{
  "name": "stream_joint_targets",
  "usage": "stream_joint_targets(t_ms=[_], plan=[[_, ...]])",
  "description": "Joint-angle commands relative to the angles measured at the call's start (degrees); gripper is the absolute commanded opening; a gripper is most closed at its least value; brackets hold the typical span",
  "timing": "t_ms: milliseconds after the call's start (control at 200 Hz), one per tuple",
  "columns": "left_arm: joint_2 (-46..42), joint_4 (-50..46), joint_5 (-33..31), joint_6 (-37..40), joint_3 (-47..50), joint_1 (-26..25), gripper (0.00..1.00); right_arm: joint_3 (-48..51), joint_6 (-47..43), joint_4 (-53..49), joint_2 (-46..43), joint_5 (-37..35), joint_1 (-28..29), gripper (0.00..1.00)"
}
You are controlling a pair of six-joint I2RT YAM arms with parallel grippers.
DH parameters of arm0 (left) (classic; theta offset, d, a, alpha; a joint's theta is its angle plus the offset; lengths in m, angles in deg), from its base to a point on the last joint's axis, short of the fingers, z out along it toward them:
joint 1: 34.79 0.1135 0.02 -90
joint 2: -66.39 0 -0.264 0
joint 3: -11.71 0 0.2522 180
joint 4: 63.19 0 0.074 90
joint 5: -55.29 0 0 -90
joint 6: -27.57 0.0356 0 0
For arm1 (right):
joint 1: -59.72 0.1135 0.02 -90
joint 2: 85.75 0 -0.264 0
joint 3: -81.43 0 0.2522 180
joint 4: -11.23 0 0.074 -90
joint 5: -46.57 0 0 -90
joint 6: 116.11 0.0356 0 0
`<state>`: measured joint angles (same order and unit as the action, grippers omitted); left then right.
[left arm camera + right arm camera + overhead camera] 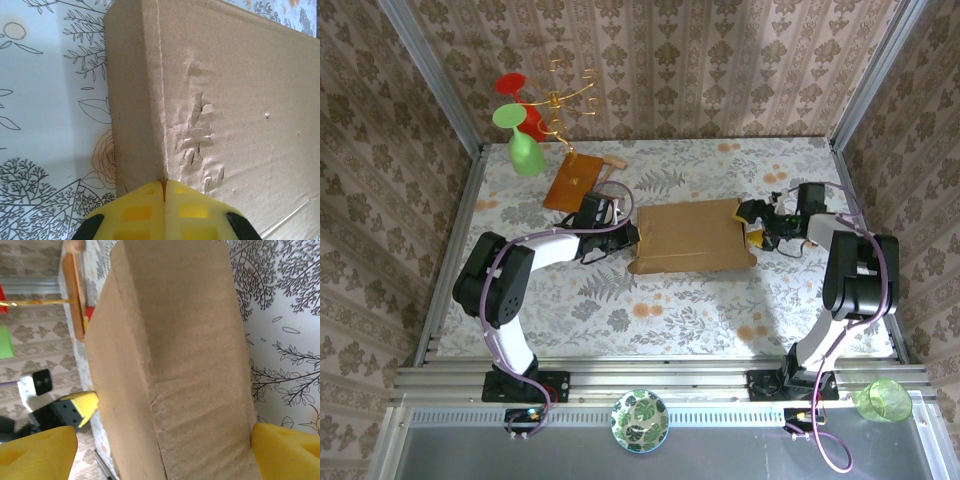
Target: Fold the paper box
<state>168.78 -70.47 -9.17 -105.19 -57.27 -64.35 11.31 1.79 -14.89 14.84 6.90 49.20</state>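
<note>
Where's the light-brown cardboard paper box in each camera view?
Top external: light-brown cardboard paper box lying mid-table.
Left wrist: paper box across the centre and right, close up.
Right wrist: paper box up the centre, seen end-on.
Shared landmark: white leaf-and-flower-print table surface, at left in left wrist, at right in right wrist.

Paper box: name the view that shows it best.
Top external: the whole box is in frame, all edges visible. Left wrist gives a close-up of one dented, creased corner. Right wrist gives one end panel, seen close.
</note>
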Motion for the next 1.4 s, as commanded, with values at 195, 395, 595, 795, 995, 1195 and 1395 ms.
stream_joint_targets(t_ms=[195,395,595,795,995,1195,1395], plan=[[2.9,-4.2,-1.5,1.1,2.8,1.2,0.00,-0.9,-4.0,-4.1,1.1,-3.0,0.3,0.91],[3.4,-4.3,-1.3,1.4,2.7,1.6,0.00,0.6,-4.9,-5.2,-2.3,-9.5,-0.3,0.91],[3.3,-4.9,-1.3,1.8,2.5,1.9,0.00,1.7,-2.4,0.3,-0.2,-1.3,0.1,0.91],[3.1,-5.8,-1.5,2.6,3.2,2.5,0.00,1.7,-2.9,-0.4,2.4,-2.7,1.0,0.91],[3.6,-5.6,-1.2,2.8,3.4,2.8,0.00,2.9,0.0,5.2,2.6,1.9,3.1,0.91],[4.0,-5.4,-1.1,2.8,3.2,3.0,0.00,4.4,7.3,15.1,3.7,5.7,5.8,0.88],[1.7,-3.8,-0.4,1.3,2.7,3.0,0.05,3.4,11.0,16.5,3.9,6.7,7.4,0.82]])
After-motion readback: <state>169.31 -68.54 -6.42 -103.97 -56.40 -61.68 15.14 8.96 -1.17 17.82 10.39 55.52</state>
